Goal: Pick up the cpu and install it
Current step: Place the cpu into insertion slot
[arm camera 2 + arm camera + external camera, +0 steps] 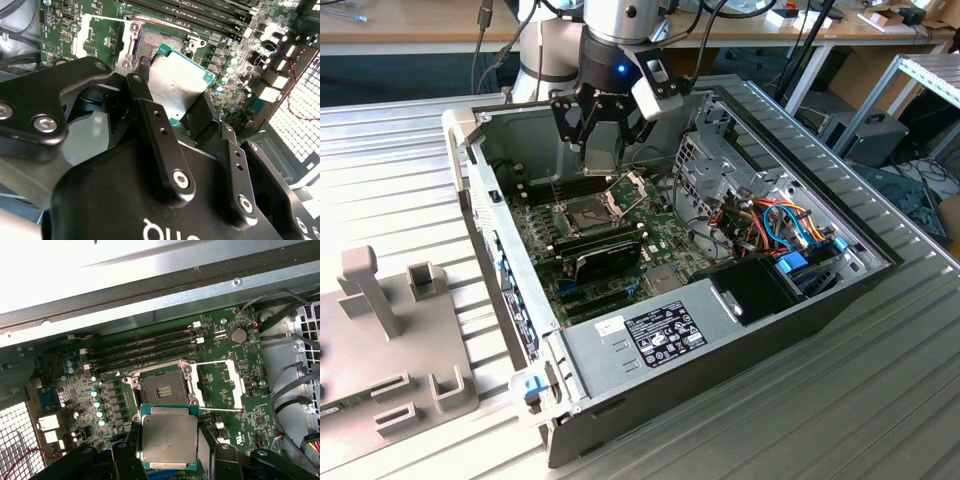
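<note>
My gripper [603, 150] hangs inside the open computer case, shut on the cpu [604, 152], a small square chip with a silver-grey metal top and a green rim. In both wrist views the cpu [169, 440] [176, 85] sits flat between the black fingers [131, 452], held by two opposite edges. The chip hovers above the green motherboard [665, 245], a little short of the open square socket [162, 387] [159, 42]. The socket's contacts are bare, and its hinged metal plate [222, 385] [628, 187] is swung open to one side.
Memory slots [145, 347] run beside the socket. A long black card [605, 255] stands on the board nearer the power supply [655, 335]. A drive cage [720, 150] and coloured cables [780, 225] fill the case's right side. A grey fixture [390, 330] lies outside, on the exterior view's left.
</note>
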Tool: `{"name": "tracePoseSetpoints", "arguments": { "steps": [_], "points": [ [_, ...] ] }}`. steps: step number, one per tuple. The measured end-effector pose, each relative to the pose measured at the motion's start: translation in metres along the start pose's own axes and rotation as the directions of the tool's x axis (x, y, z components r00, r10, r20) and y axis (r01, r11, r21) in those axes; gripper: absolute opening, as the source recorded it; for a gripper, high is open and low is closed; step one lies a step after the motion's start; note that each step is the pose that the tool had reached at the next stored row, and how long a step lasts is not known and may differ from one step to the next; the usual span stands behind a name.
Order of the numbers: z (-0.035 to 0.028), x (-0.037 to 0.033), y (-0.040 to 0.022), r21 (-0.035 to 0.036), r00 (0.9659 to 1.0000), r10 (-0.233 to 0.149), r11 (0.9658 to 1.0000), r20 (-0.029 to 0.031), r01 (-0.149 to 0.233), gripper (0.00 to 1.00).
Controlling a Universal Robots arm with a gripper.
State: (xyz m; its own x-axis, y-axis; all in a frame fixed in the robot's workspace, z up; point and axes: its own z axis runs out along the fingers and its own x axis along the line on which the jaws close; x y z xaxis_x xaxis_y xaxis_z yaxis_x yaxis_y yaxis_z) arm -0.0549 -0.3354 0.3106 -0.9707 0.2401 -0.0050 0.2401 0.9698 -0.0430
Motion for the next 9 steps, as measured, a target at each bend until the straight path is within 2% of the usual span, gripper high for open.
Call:
{"name": "tracePoseSetpoints", "arguments": {
  "steps": [2,5,9],
  "points": [
    [0.0,0.0,0.0,0.0001,1.0,0.003,1.0,-0.0001,-0.003,0.55],
    [0.0,0.0,0.0,0.0004,0.9993,0.038,0.9993,-0.0017,-0.038,0.55],
    [0.0001,0.0,0.0,0.0007,0.9977,0.067,0.9977,-0.0028,-0.067,0.55]
  ]
}}
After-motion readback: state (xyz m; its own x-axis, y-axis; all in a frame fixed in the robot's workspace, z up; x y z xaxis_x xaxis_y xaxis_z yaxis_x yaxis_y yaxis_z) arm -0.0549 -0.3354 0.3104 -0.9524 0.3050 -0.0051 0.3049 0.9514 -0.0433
